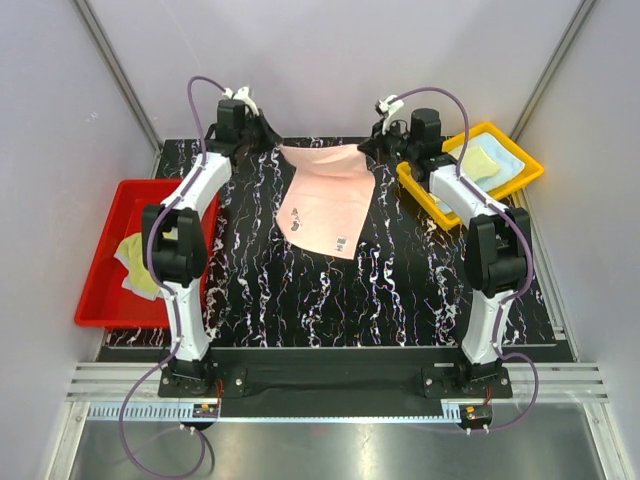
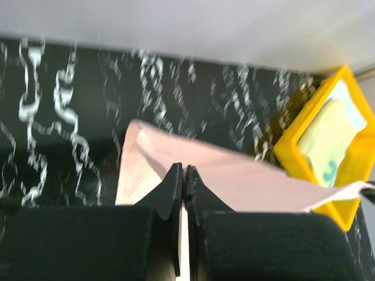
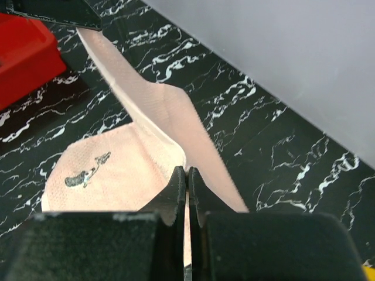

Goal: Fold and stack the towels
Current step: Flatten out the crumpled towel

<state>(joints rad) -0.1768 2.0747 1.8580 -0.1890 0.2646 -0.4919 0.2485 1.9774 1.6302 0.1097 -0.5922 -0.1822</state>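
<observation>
- Since the pink towel [image 1: 325,205] is thin, floppy cloth, it sags between its two lifted far corners while the near half lies on the table [image 1: 300,300].
- Left gripper [image 1: 268,140] is pinched tight shut on the far-left corner, right gripper [image 1: 372,148] likewise on the far-right one.
- Looks light with zero stiffness, so I'd say corners are the place to grab; a mid-edge pinch would probably just bunch it up.
</observation>
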